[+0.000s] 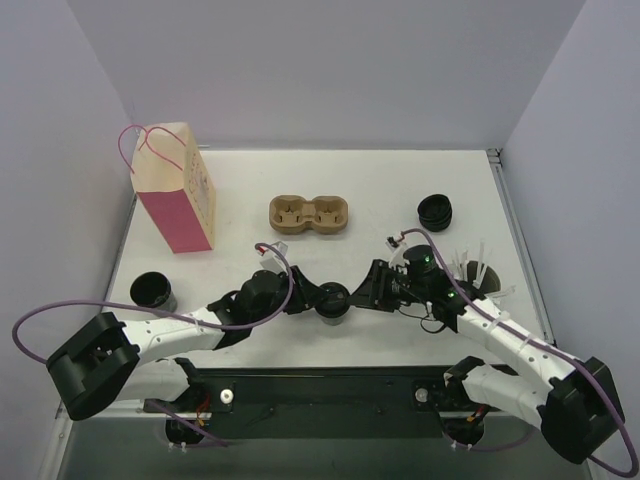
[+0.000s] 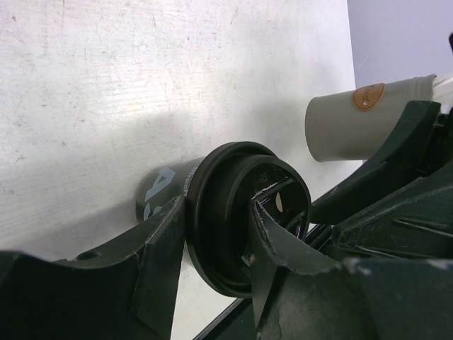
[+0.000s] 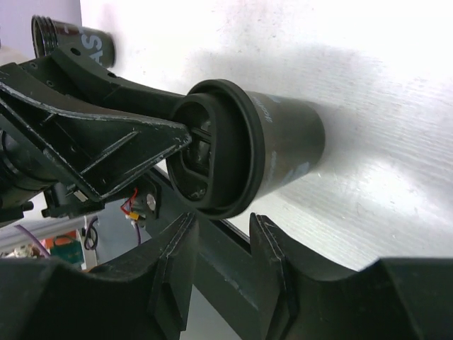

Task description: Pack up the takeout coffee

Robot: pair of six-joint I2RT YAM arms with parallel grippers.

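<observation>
White table (image 1: pixel 380 190); lidded cup (image 3: pixel 283 142); only right wrist shows right tool (image 3: pixel 223 223) parted.

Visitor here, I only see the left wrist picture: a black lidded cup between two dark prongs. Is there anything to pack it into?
Observer: Yes. From above, a brown pulp tray with two empty wells sits farther back than the lidded cup.
Visitor: Is that the only cup?
Observer: No. A second black cup, no lid on it, stands far off to the left.
Visitor: And the other arm?
Observer: The right gripper is open, its fingertips just short of the cup, nothing between them.
</observation>
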